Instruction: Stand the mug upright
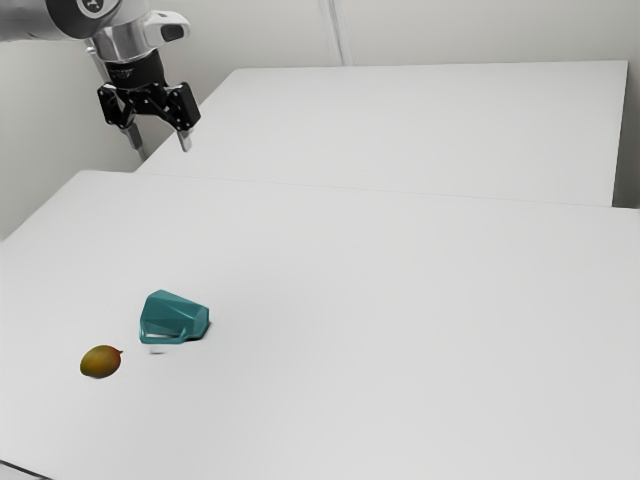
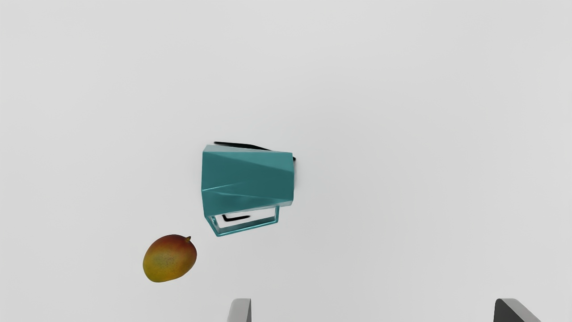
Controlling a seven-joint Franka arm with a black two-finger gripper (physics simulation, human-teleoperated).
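Observation:
High above the table, toward the exterior view's upper left, my gripper [image 1: 160, 142] hangs with its fingers wide apart and nothing between them. The teal faceted mug [image 1: 173, 318] lies on its side on the table, well below the gripper, its wider end toward the exterior view's left. In the wrist view the mug [image 2: 248, 181] shows its angular loop handle [image 2: 248, 229] out to the side facing the gripper [image 2: 373, 308]. The inside of the mug is hidden.
A yellow-red mango [image 1: 101, 362], also in the wrist view as the mango [image 2: 170, 258], lies close to the mug's wider end without touching it. The white table [image 1: 400, 330] extends around both, and another white surface [image 1: 420, 125] stands behind it.

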